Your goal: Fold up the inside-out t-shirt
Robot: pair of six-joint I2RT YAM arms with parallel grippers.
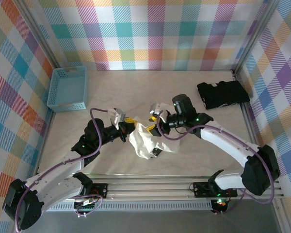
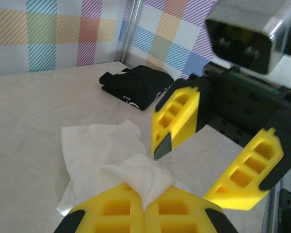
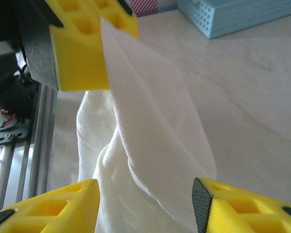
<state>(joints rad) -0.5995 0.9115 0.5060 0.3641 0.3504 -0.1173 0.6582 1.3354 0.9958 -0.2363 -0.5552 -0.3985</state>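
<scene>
so the white t-shirt (image 1: 146,141) is scrunched into a crumpled lump around the middle of the surface (image 1: 150,87), a bit toward the near edge, right between the two arms. Part of it lies flat on the surface and one bit is pulled up off it. The left end effector (image 2: 144,206) has its yellow fingers pressed together with that pinch of fabric caught between them. The right end effector (image 3: 145,194) sits nose to nose with the left one, fingers spread apart. In its wrist view a sheet of the cloth hangs in the gap between them, but they aren't squeezing it. Further out there's a black folded garment (image 1: 223,93) near the far right corner and a blue basket (image 1: 68,87) at the far left, both well apart from the shirt
</scene>
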